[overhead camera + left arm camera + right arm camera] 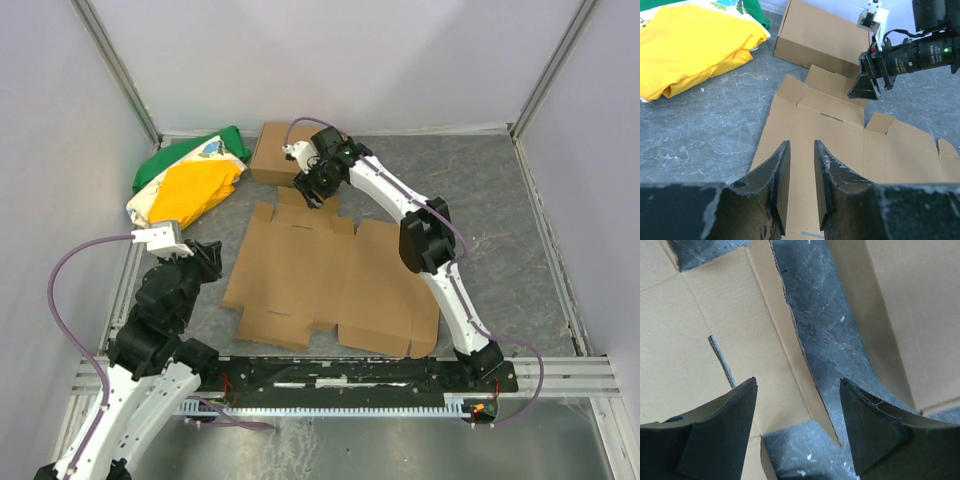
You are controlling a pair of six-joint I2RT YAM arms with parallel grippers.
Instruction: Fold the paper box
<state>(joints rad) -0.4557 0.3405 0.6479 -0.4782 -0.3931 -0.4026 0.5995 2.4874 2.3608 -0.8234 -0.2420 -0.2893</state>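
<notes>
Folding not yet begun: right pincer [797, 390], spread wide and empty, hovers over the far flap [827, 82] of the flat brown die-cut cardboard sheet [320, 280], apparently next to be lifted; left pincer [801, 150], narrow, holds nothing.

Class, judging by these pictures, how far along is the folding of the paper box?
Done: nothing; the paper box lies as a flat sheet. In hand: the right gripper hangs open over its far flaps, and the left gripper, empty, is near its left edge. Left: every fold.

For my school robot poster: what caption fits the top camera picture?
Open right gripper hangs over the far edge of the flat paper box; left gripper hovers by its left edge.
</notes>
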